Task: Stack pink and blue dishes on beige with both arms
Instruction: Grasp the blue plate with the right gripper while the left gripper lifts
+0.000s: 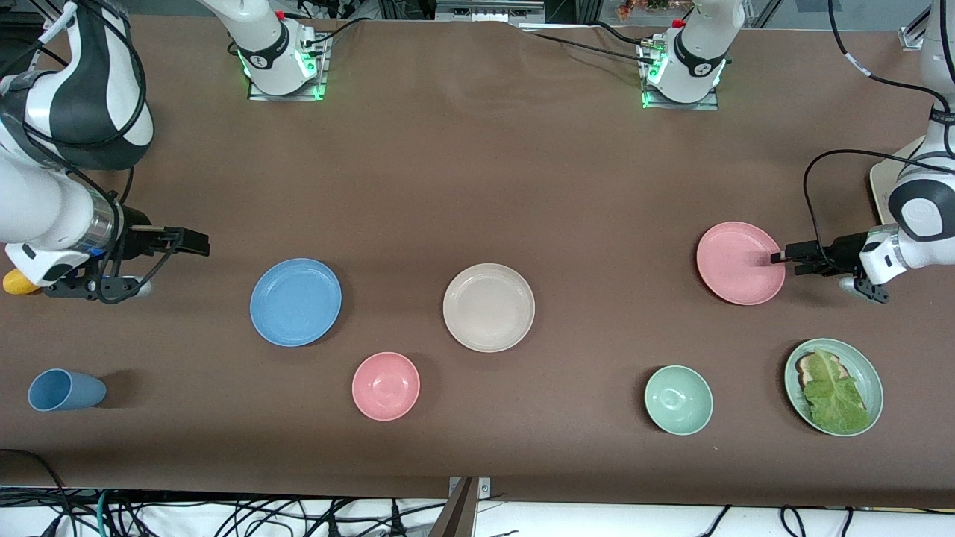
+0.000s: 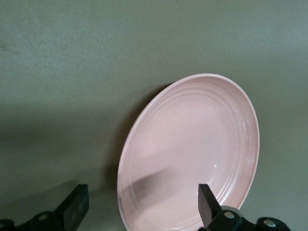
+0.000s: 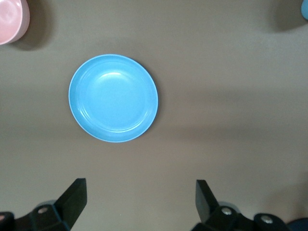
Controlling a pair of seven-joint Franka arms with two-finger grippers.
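The pale pink plate (image 1: 739,262) lies flat toward the left arm's end of the table. My left gripper (image 1: 777,259) is open at its rim. In the left wrist view the pink plate (image 2: 192,154) has its edge between the spread fingers of the left gripper (image 2: 142,193), without touching either. The sky blue plate (image 1: 295,301) lies toward the right arm's end. My right gripper (image 1: 200,242) hangs open over bare table beside it, holding nothing. The right wrist view shows the blue plate (image 3: 113,97) well ahead of the right gripper (image 3: 139,188). The beige plate (image 1: 489,306) sits in the middle with nothing on it.
A pink bowl (image 1: 386,385) and a green bowl (image 1: 678,400) sit nearer the front camera. So do a green plate with lettuce and toast (image 1: 833,385) and a blue cup (image 1: 63,390) on its side. A yellow object (image 1: 19,283) lies under the right arm.
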